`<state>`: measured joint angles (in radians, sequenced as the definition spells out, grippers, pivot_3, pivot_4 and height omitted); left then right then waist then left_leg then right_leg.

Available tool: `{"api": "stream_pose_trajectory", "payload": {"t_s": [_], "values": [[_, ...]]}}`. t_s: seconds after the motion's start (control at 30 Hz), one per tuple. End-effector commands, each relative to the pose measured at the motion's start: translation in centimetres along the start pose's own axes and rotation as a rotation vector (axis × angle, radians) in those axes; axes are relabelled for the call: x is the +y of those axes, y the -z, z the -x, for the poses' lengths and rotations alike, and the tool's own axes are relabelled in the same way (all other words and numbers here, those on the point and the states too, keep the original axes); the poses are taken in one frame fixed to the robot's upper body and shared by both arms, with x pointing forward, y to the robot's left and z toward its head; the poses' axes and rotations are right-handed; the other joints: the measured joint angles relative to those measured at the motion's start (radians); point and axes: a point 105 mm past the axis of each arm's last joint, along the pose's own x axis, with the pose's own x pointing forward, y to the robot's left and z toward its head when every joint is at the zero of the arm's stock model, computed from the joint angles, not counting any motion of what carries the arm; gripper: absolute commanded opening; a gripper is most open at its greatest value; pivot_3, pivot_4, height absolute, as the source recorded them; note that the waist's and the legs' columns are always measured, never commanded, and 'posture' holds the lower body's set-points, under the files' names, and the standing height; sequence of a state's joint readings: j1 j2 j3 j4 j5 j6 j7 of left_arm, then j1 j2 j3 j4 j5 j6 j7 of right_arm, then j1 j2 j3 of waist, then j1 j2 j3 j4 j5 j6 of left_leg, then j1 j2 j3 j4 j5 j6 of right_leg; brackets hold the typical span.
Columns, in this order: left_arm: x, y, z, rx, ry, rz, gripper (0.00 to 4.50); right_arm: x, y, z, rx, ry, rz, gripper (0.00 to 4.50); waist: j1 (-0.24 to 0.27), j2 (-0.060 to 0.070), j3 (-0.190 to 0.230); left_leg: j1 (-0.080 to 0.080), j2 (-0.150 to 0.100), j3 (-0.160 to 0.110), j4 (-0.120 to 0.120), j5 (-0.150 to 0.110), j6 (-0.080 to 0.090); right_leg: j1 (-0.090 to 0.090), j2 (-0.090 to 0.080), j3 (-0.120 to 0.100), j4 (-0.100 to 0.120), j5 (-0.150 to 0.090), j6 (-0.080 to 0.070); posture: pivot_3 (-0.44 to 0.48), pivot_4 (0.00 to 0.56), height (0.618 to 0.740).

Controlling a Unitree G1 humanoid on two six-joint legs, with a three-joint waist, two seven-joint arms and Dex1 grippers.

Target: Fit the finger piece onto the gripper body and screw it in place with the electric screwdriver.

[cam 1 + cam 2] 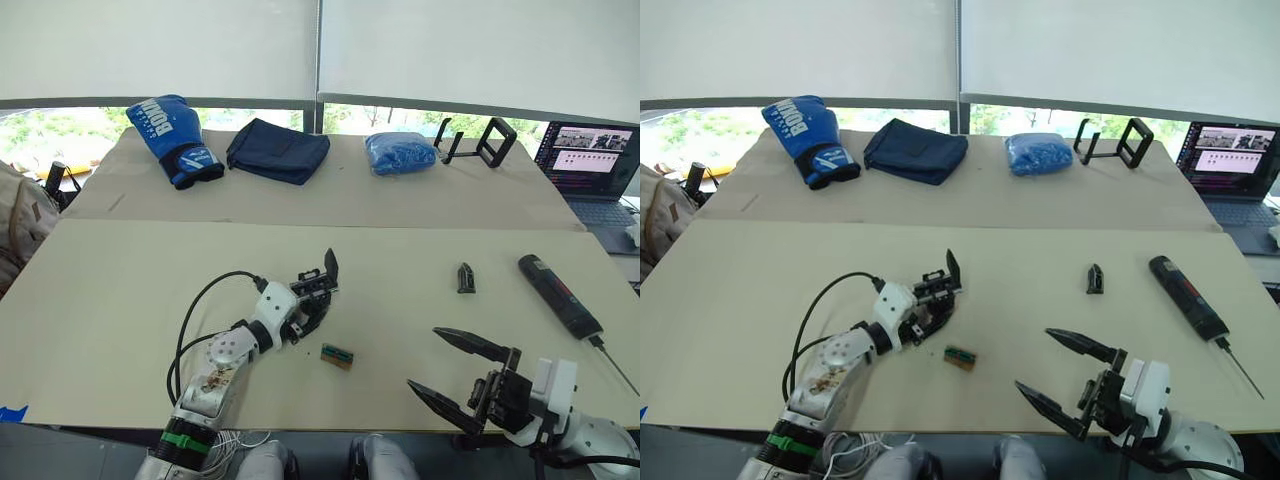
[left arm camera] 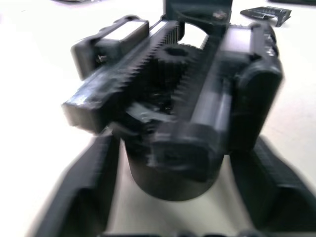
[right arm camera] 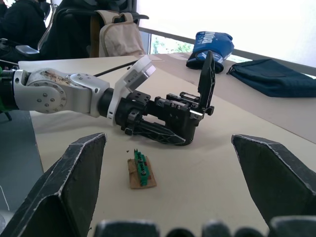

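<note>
My left gripper [image 1: 312, 300] is opening around the gripper body [image 1: 318, 285], a black linkage mechanism with a round barrel, resting on the table left of centre. In the left wrist view my fingers [image 2: 89, 187] sit on either side of the barrel [image 2: 173, 173]. One black finger stands upright on the body's far end [image 3: 206, 79]. The finger piece [image 1: 465, 278], a small dark wedge, lies alone to the right. Further right lies the electric screwdriver [image 1: 558, 295], black with red marks, its bit pointing at the near edge. My right gripper [image 1: 424, 358] hovers open near the front edge, holding nothing.
A small green-brown block [image 1: 337, 355] lies just in front of the gripper body. On the far table sit a blue boxing glove [image 1: 170, 140], a navy pouch [image 1: 277, 150], a blue bag [image 1: 400, 152] and a black stand [image 1: 480, 142]. A laptop [image 1: 590, 160] is at far right.
</note>
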<state>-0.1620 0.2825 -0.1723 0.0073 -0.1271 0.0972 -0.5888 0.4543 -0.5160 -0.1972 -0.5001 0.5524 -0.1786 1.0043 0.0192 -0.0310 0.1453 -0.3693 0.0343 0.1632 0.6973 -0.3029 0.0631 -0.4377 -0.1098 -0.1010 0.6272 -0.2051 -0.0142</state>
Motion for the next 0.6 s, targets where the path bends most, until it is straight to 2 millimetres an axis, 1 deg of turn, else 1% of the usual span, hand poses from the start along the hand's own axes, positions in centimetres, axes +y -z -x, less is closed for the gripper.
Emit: {"api": "stream_pose_trajectory", "payload": {"t_s": [0.03, 0.1, 0.17, 0.2, 0.23, 0.27, 0.33, 0.4, 0.47, 0.5, 0.6], "values": [[0.8, 0.8, 2.4, 0.041, 0.013, 0.018, 4.45, 0.0, -0.3, 0.6, -0.015, -0.008, 0.027, 4.50, -0.004, 0.001, -0.001, 0.000, 0.000, 0.000, 0.000, 0.000, 0.000, 0.000, 0.000, 0.001, 0.000, 0.000, 0.000, 0.000, 0.150, 0.740], [0.8, 1.4, 3.6, 0.074, 0.078, 0.002, 4.45, 0.1, -0.2, 0.7, -0.012, -0.011, 0.023, 4.50, -0.006, 0.005, -0.003, 0.000, 0.001, 0.000, 0.000, 0.000, 0.000, 0.000, 0.000, 0.002, 0.000, 0.000, 0.000, 0.000, 0.150, 0.740], [1.7, 2.1, 4.7, 0.127, 0.114, -0.060, 4.45, 0.1, -0.1, 0.7, -0.012, -0.014, 0.018, 4.50, -0.007, 0.007, -0.004, 0.001, 0.001, 0.000, 0.000, 0.000, 0.000, 0.000, 0.001, 0.001, 0.000, 0.000, 0.000, 0.000, 0.150, 0.740], [2.5, 2.3, 5.2, 0.148, 0.117, -0.069, 4.45, 0.2, 0.0, 0.7, -0.012, -0.018, 0.015, 4.50, -0.007, 0.009, -0.005, 0.001, 0.001, 0.000, -0.001, 0.000, 0.000, 0.000, 0.001, 0.001, 0.000, -0.002, 0.001, 0.000, 0.150, 0.740], [3.1, 2.3, 5.5, 0.158, 0.117, -0.070, 4.45, 0.2, 0.1, 0.7, -0.012, -0.021, 0.013, 4.50, -0.007, 0.011, -0.006, 0.001, 0.001, 0.000, -0.001, 0.000, 0.000, 0.000, 0.001, 0.001, 0.000, -0.003, 0.003, 0.000, 0.150, 0.740], [3.8, 2.0, 5.6, 0.148, 0.128, -0.080, 4.45, 0.3, 0.2, 0.7, -0.011, -0.024, 0.010, 4.50, -0.007, 0.012, -0.007, 0.001, 0.001, 0.000, -0.001, -0.001, 0.001, 0.000, 0.001, 0.001, 0.000, -0.003, 0.004, 0.000, 0.150, 0.740], [5.0, 0.9, 5.4, 0.109, 0.162, -0.121, 4.45, 0.3, 0.3, 0.7, -0.010, -0.029, 0.008, 4.50, -0.006, 0.012, -0.007, 0.001, 0.001, 0.000, -0.001, -0.002, 0.003, 0.000, 0.001, 0.001, 0.001, -0.003, 0.004, 0.000, 0.150, 0.740], [5.2, -0.1, 5.1, 0.055, 0.242, -0.140, 4.45, 0.2, 0.3, 0.6, -0.012, -0.032, 0.009, 4.50, -0.005, 0.012, -0.007, 0.001, 0.001, 0.000, 0.000, -0.002, 0.003, 0.000, 0.001, 0.000, 0.001, -0.003, 0.004, 0.000, 0.150, 0.740], [5.3, 0.0, 4.8, 0.068, 0.319, -0.153, 4.45, 0.2, 0.3, 0.6, -0.014, -0.033, 0.010, 4.50, -0.004, 0.012, -0.007, 0.001, 0.001, 0.000, 0.000, -0.001, 0.001, -0.001, 0.001, -0.001, 0.001, -0.002, 0.002, 0.000, 0.150, 0.740], [5.7, 0.0, 4.6, 0.082, 0.338, -0.160, 4.45, 0.2, 0.4, 0.6, -0.013, -0.034, 0.011, 4.50, -0.003, 0.012, -0.007, 0.000, 0.000, 0.000, 0.000, 0.000, 0.000, 0.000, 0.001, -0.002, 0.001, -0.001, 0.001, 0.000, 0.150, 0.740], [6.8, -0.8, 3.4, 0.070, 0.360, -0.165, 4.45, 0.1, 0.4, 0.7, -0.009, -0.025, 0.015, 4.50, -0.002, 0.011, -0.007, -0.001, 0.000, 0.001, 0.002, 0.000, 0.001, 0.000, 0.004, -0.004, 0.001, 0.000, -0.001, 0.000, 0.150, 0.740]]}}
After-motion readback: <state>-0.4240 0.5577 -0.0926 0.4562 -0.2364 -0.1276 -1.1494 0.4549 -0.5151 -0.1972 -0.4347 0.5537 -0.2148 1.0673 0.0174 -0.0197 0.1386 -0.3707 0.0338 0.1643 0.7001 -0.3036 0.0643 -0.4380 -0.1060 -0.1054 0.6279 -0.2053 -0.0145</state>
